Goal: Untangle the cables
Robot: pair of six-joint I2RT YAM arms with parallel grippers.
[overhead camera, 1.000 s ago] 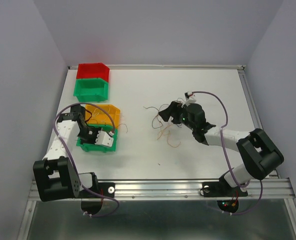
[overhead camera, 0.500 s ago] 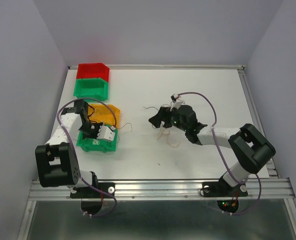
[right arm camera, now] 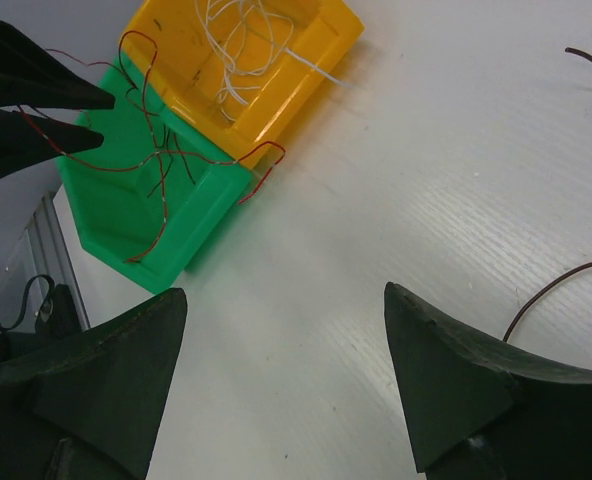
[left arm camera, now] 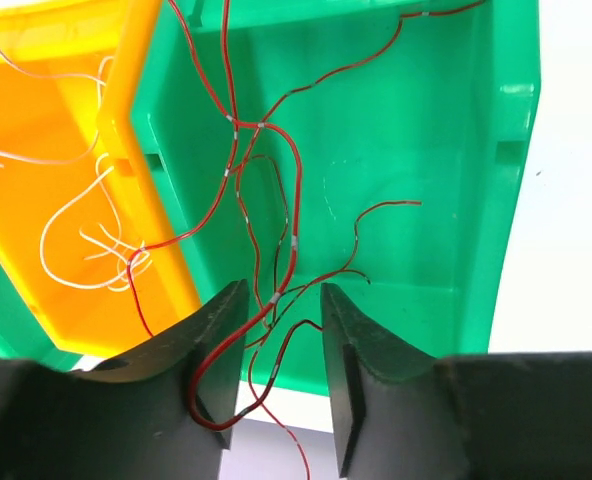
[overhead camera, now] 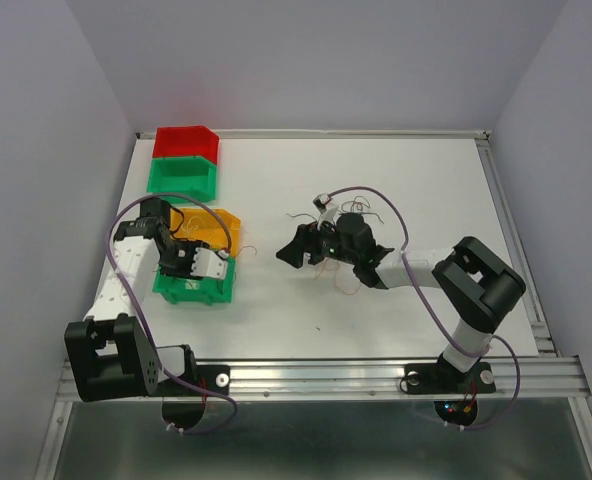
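Left wrist view: the left hand point(left arm camera: 281, 300) has parted its fingers about halfway (a second ago it was shut). The red wires point(left arm camera: 294, 243) run slack through the gap, unclamped, and trail into the green bin point(left arm camera: 426, 150). White wires point(left arm camera: 126, 245) lie in the orange bin point(left arm camera: 36, 110) just left of it. The right hand point(right arm camera: 284, 292), wide open and empty, has swung left across the desk point(right arm camera: 426, 150), with loose strands point(overhead camera: 348, 287) beside its arm.
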